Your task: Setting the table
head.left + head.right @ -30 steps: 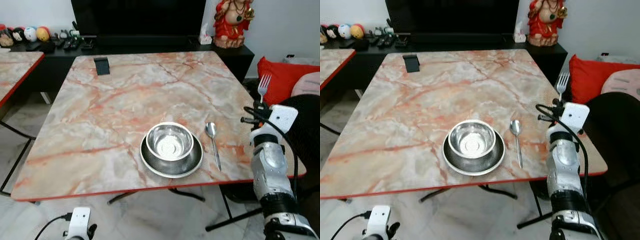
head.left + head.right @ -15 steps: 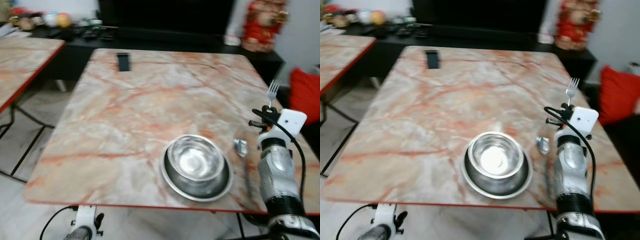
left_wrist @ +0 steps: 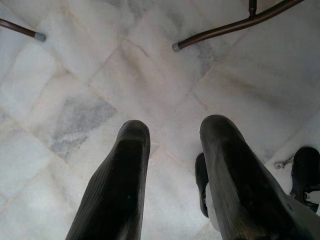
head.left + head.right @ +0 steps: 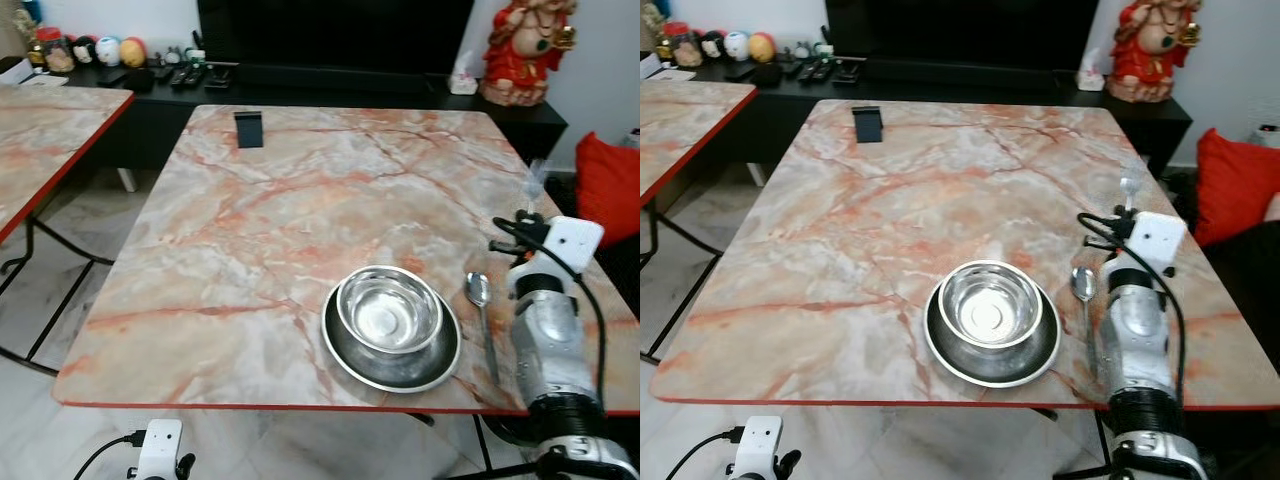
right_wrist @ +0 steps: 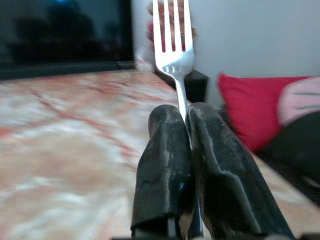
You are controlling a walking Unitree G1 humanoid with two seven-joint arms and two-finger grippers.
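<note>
steel fork held about level over the tabletop's right edge

marble in pink and cream with a red rim makes up the tabletop (image 4: 300,210). near its front edge, toward the right, a steel bowl (image 4: 389,310) sits inside a steel plate (image 4: 391,339). just beside the plate, on the side of the right edge, a spoon (image 4: 482,315) lies with its bowl end pointing toward the far edge and its handle running back to the front edge, apart from the plate.

the right gripper (image 5: 184,117) is raised at the right edge of the tabletop, near the front right corner, its two black fingers (image 5: 165,160) pressed together on the handle of a fork (image 5: 173,45). the fork is about level, tines toward the far edge; in the head views it is blurred (image 4: 1129,188) above the white wrist housing. the silver right arm rises from below the front edge, next to the spoon.

the left gripper (image 3: 172,135) hangs low below the front edge of the tabletop, its fingers apart and holding nothing, over the pale marble floor (image 3: 90,75), with a dark metal table leg (image 3: 235,25) in its view.

a small black object (image 4: 248,129) stands near the far left corner of the tabletop. beyond the far edge runs a low black cabinet (image 4: 300,85) with a dark television (image 4: 335,35) on it and a red figurine (image 4: 520,50) at its right end. a red cushion (image 4: 607,185) lies off the right edge. a second marble tabletop (image 4: 40,135) stands to the left.
</note>
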